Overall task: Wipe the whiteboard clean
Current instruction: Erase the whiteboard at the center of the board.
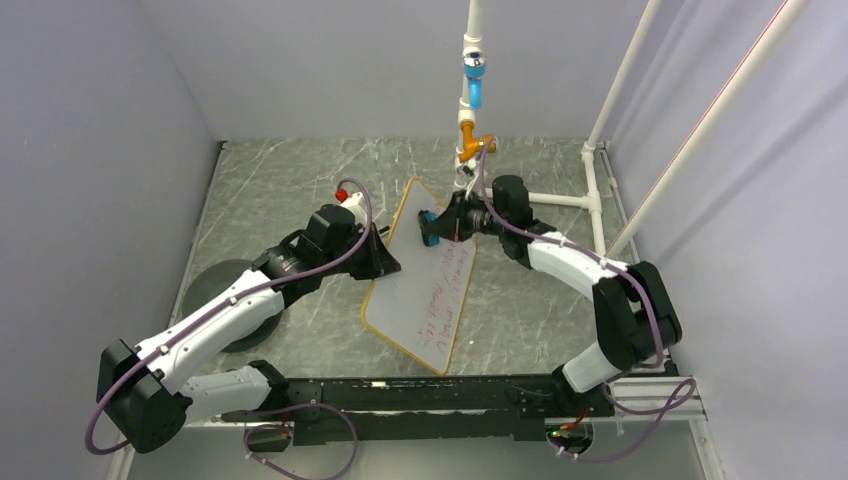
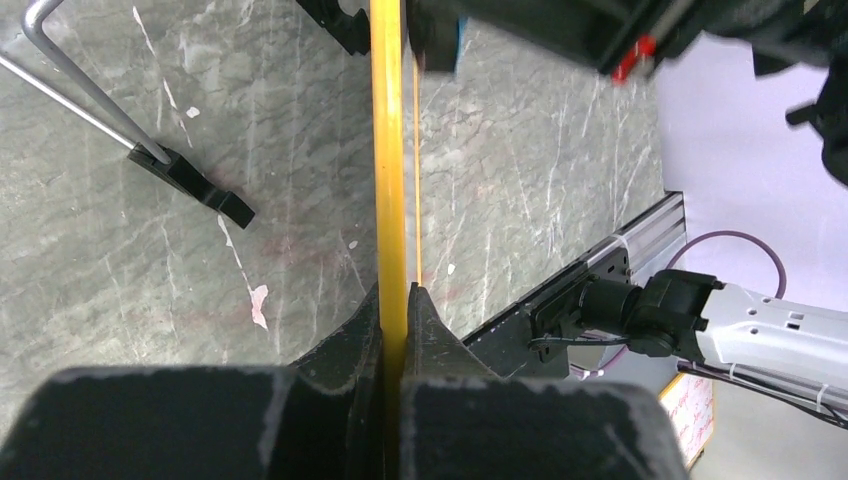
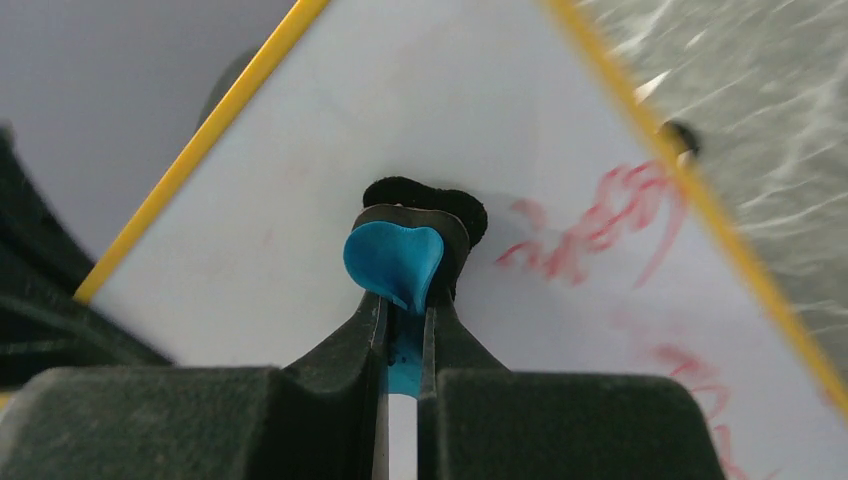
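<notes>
The whiteboard [image 1: 425, 285], white with a thin yellow frame and red handwriting on its lower half, stands tilted in the middle of the table. My left gripper [image 1: 385, 258] is shut on its left edge; in the left wrist view the yellow frame [image 2: 388, 170] runs up from between my fingers [image 2: 425, 325]. My right gripper [image 1: 440, 226] is shut on the blue-and-black eraser [image 1: 430, 228] and presses it on the board's upper part. In the right wrist view the eraser [image 3: 395, 258] sits on the white surface [image 3: 300, 200], left of red writing [image 3: 600, 225].
A white pipe frame [image 1: 595, 190] with blue and orange fittings [image 1: 472, 80] stands at the back and right. A black clip foot on a metal rod [image 2: 195, 185] lies on the marble table [image 1: 280, 180]. A black rail [image 1: 420, 395] runs along the near edge.
</notes>
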{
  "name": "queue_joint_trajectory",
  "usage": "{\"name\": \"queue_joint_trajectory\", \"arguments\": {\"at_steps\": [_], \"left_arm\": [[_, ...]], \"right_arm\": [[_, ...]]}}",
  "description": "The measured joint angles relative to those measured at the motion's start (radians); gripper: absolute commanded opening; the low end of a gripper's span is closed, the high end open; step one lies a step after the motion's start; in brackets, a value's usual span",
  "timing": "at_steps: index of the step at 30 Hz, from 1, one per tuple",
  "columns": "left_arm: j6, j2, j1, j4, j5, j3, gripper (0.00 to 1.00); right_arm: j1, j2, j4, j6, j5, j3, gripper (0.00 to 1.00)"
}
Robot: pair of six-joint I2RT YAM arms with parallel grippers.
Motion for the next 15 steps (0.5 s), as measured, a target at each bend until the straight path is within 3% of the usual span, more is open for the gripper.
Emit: {"name": "queue_joint_trajectory", "arguments": {"at_steps": [8, 15], "left_arm": [[0.019, 0.0, -0.001, 0.013, 0.027, 0.0, 0.0], [0.018, 0.001, 0.002, -0.002, 0.032, 0.0, 0.0]], "right_arm": [[-0.14, 0.072, -0.006, 0.002, 0.017, 0.009, 0.0], [-0.04, -0.047, -0.029, -0.024, 0.018, -0.106, 0.0]]}}
